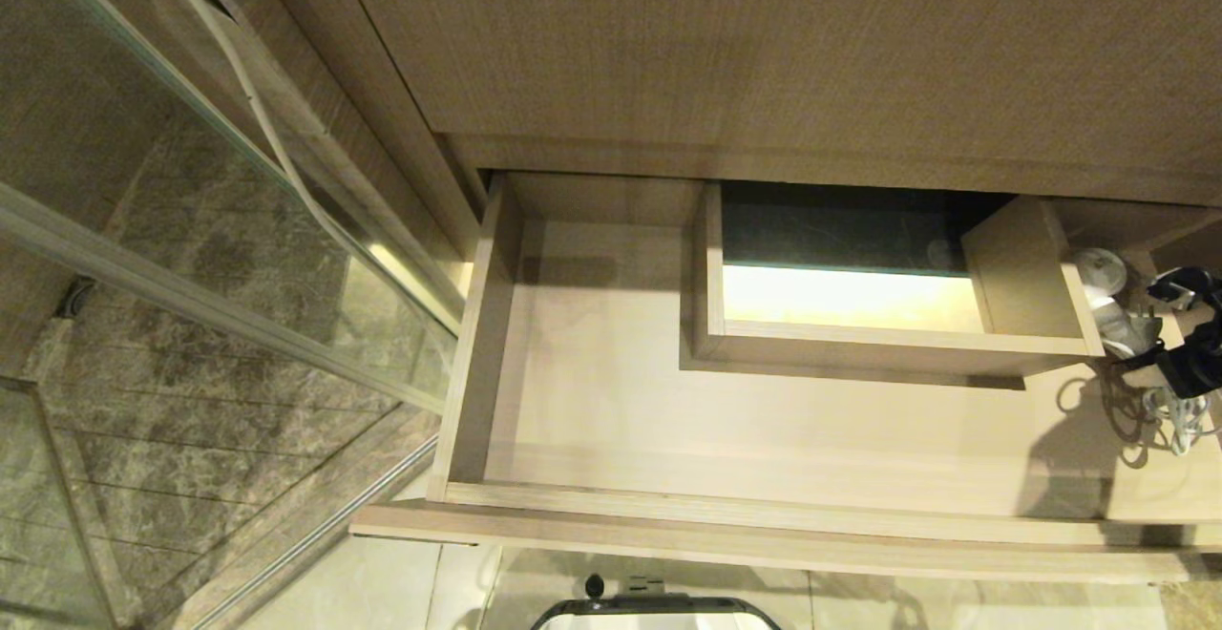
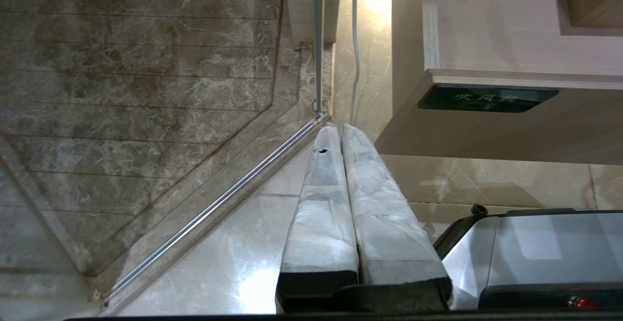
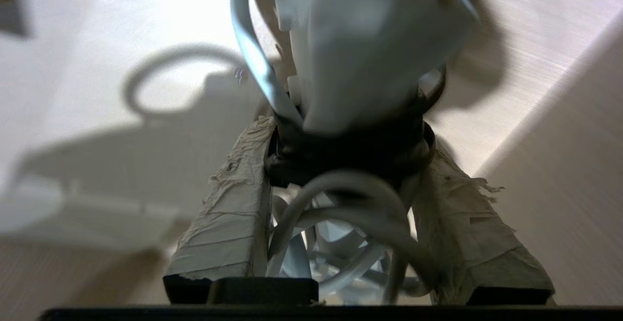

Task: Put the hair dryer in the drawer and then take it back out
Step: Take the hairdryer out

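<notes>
Cabinetry in light wood grain fills most of the head view: a broad panel [image 1: 764,48] above, and below it the drawer [image 1: 592,401] pulled wide open, its pale floor bare on the left and centre, with a boxed rectangular cut-out [image 1: 859,344] at the middle back that looks down on a dark gap and a lit strip. To the left of the drawer stand a glass partition [image 1: 191,229] and brown marbled tiles [image 1: 143,477]. Only the left wrist view shows the drawer's front face from outside, with its small black label plate [image 2: 486,98], the glossy floor tiles [image 2: 233,262] and a corner of the robot's base [image 2: 535,253]; there the left claw [image 2: 340,133] hangs low beside the drawer front, its two taped fingers pressed together with nothing between them. At the far right of the head view, above the drawer's right-hand part beside the cut-out's wall, hangs the hair dryer [image 1: 1107,301], white with its cord [image 1: 1179,415] looped near it, and the dark right claw [image 1: 1150,348] is over it. The right wrist view alone shows the contact: the right claw's taped fingers [image 3: 229,204] sit on either side of the dryer's dark collar, touching it, partly closed around it, with the white body [image 3: 370,48] beyond and cord loops [image 3: 340,199] bunched between the fingers.
</notes>
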`<state>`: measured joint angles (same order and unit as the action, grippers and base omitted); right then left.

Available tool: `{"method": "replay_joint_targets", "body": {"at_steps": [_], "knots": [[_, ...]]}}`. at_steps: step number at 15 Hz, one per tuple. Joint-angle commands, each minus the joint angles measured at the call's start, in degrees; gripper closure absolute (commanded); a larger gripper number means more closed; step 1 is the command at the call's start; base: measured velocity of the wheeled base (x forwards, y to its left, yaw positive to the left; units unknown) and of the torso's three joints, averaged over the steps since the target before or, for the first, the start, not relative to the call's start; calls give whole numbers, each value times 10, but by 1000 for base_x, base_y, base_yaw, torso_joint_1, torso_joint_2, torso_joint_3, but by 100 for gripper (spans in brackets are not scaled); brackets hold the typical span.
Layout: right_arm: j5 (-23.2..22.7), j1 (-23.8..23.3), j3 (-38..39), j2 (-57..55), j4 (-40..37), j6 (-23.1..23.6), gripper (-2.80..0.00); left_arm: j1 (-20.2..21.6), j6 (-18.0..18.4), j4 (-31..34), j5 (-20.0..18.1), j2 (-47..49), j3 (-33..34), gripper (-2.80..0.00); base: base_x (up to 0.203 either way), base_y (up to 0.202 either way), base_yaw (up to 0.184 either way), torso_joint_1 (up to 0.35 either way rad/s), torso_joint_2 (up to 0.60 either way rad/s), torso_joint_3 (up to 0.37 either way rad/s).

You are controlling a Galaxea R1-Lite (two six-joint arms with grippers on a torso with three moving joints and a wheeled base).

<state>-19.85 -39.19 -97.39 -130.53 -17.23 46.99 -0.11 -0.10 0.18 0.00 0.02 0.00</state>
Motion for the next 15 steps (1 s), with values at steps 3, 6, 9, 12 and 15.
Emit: {"method": "replay_joint_targets", "body": {"at_steps": [3,6,9,12,15], "knots": [[-3,-6,58,148,-30,13,0,0,0,0,0,0,1,0,0,0,0,0,0,0],[-3,-16,99,224,-56,41,0,0,0,0,0,0,1,0,0,0,0,0,0,0],[-3,-25,107,253,-85,67,0,0,0,0,0,0,1,0,0,0,0,0,0,0],[-3,-25,111,304,-115,71,0,0,0,0,0,0,1,0,0,0,0,0,0,0],[0,-33,112,344,-160,90,0,0,0,0,0,0,1,0,0,0,0,0,0,0]]}}
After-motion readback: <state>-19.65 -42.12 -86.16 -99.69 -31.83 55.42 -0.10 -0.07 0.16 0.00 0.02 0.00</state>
